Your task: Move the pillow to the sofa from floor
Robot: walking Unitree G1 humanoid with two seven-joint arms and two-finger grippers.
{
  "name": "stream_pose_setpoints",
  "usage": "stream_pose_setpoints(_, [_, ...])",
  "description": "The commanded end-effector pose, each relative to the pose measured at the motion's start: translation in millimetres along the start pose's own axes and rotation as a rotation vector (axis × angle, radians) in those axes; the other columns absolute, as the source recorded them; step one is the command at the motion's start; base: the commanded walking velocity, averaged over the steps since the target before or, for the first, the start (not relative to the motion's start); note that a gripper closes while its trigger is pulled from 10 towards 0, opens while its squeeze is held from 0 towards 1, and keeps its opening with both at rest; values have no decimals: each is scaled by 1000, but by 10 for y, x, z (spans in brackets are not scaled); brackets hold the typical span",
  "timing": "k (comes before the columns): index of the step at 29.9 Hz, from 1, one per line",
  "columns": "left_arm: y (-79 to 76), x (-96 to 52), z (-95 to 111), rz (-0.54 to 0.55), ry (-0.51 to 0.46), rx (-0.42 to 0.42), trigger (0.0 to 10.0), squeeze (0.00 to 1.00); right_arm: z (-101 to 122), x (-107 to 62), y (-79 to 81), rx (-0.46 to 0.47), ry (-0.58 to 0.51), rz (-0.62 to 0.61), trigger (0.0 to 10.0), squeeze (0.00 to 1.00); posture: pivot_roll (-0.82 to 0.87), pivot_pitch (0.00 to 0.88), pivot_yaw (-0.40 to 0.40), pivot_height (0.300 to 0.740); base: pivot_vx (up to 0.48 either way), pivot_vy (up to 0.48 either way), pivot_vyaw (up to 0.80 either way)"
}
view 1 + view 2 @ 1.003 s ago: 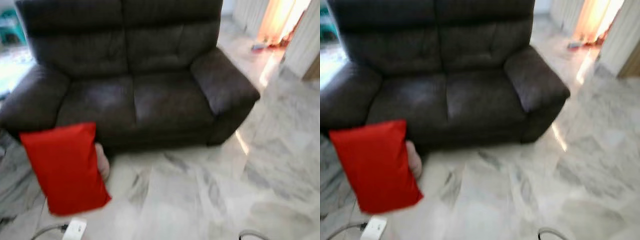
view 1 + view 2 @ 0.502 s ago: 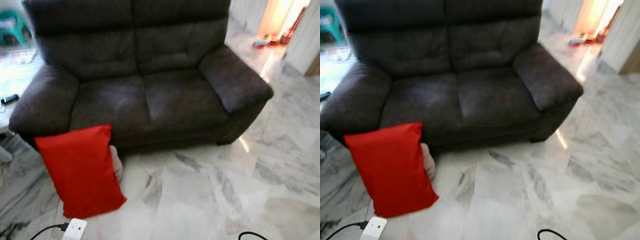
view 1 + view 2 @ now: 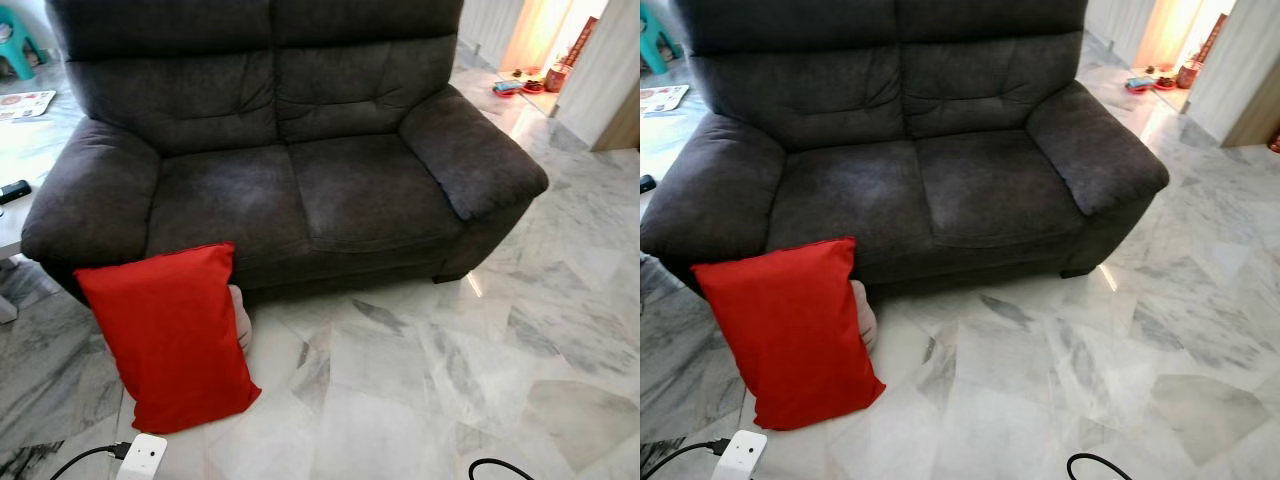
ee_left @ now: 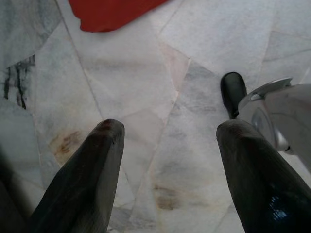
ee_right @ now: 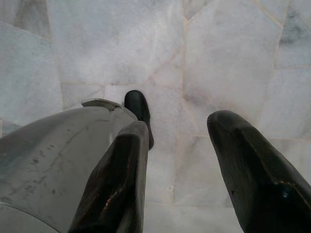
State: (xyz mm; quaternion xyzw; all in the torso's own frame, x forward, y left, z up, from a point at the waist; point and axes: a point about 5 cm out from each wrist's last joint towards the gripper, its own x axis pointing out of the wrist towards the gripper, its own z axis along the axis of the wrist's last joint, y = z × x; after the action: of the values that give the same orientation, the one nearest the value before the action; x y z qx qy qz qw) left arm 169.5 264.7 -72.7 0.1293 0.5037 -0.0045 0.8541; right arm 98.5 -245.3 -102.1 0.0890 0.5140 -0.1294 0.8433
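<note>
Red pillow (image 3: 170,335) stands on marble floor (image 3: 400,400), leaning on dark sofa (image 3: 290,160) front left; left gripper (image 4: 167,141) and right gripper (image 5: 180,145) both spread, empty, over floor.

White camera housing (image 3: 142,458) on left wrist

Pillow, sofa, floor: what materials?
Pillow: red woven fabric, matte, smooth with soft creases; fill unknown. Sofa: dark grey-brown microfibre or suede-like upholstery, matte, mottled nap. Floor: polished marble or marble-look tile, grey veins, glossy reflections, visible joints.
</note>
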Motion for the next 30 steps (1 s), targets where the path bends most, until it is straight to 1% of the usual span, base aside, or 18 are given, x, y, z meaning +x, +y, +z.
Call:
stream_pose_setpoints(1, [5,-6,-46,-3,19,-1,10000,0,-11,-9,-36,-16,6,-4,10000,0,-14,74,9,740,0,0,0])
stream_pose_setpoints(3, [6,-6,-48,-3,21,-2,10000,0,-5,-8,-34,-30,3,1,10000,0,-15,75,9,740,0,0,281])
stream_pose_setpoints(30, [-4,-5,-46,-8,15,-33,10000,0,7,-8,-33,-46,0,9,10000,0,-14,72,6,740,0,0,800])
